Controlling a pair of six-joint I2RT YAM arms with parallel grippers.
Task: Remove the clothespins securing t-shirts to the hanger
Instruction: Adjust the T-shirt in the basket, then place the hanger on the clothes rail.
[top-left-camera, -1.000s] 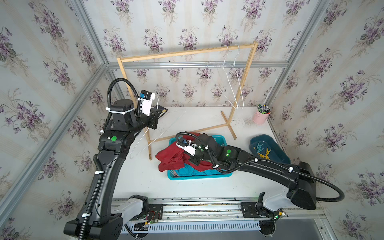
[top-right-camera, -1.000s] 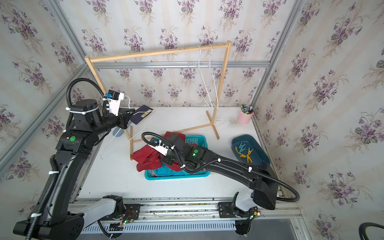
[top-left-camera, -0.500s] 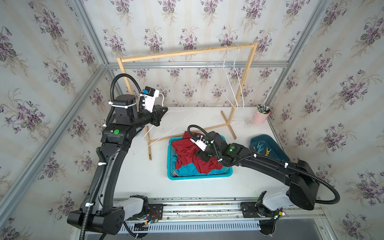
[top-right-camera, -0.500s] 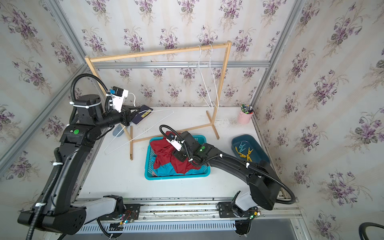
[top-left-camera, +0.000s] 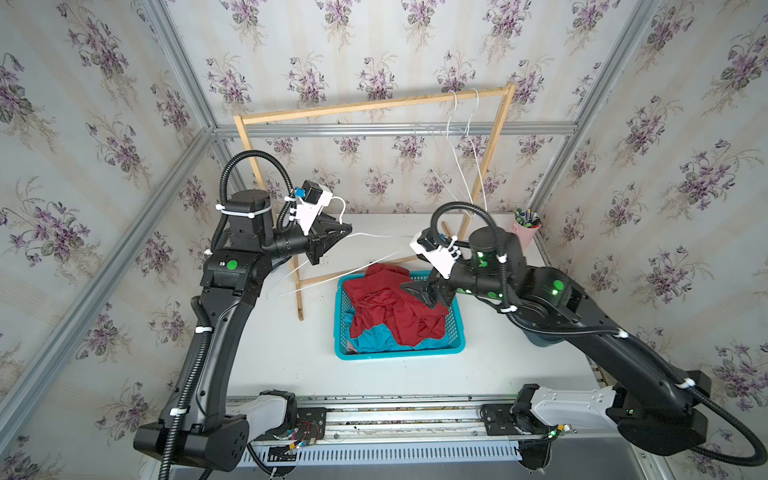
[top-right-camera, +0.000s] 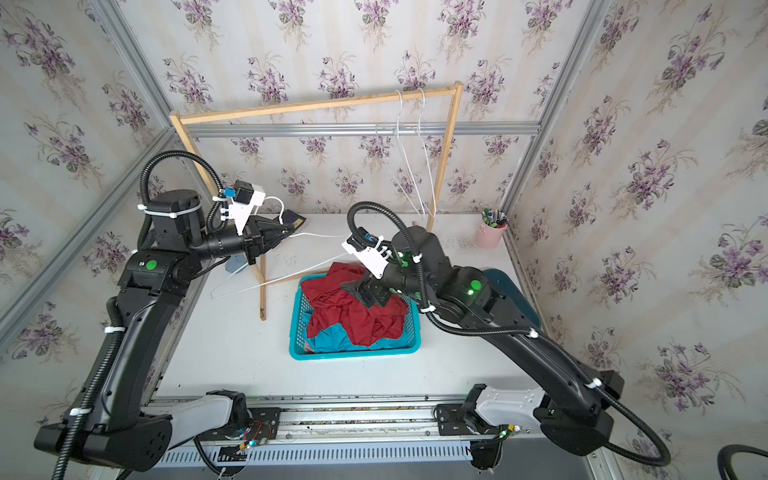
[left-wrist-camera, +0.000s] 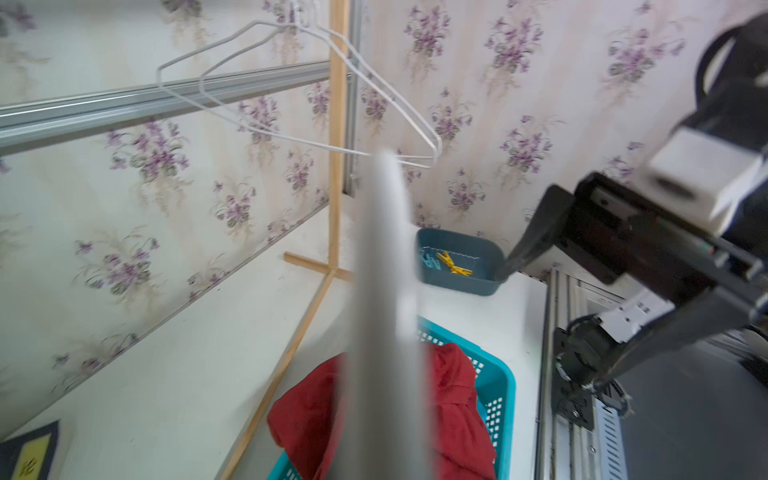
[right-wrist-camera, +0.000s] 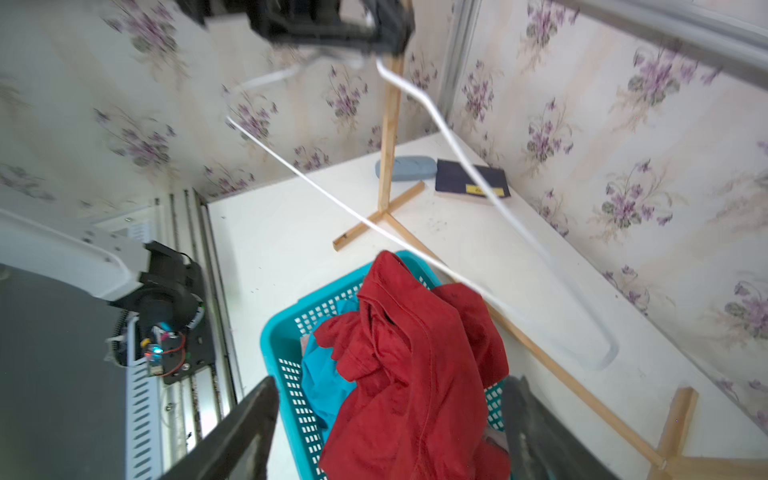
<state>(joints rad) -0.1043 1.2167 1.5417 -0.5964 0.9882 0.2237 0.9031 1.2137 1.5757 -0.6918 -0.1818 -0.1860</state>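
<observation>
Tilted hanger (left-wrist-camera: 382, 291) crosses air over basket (left-wrist-camera: 505, 382); rack post (top-left-camera: 297, 291) beside.

Bright, even, diffuse light with faint shadows in both top views, perspective stretching toward the 3 and 9 o'clock edges; left wrist view: close white hanger (left-wrist-camera: 380, 311) heavily defocused; right wrist view: its wire motion-streaked

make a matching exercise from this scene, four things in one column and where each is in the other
1 dark red t-shirt
2 yellow clothespins
3 bare white hanger
4 pink cup

a in the dark teal tray
b gripped by the left hand
c on top in the turquoise basket
d standing in the back corner

Pairs: 1-c, 2-a, 3-b, 4-d
</observation>
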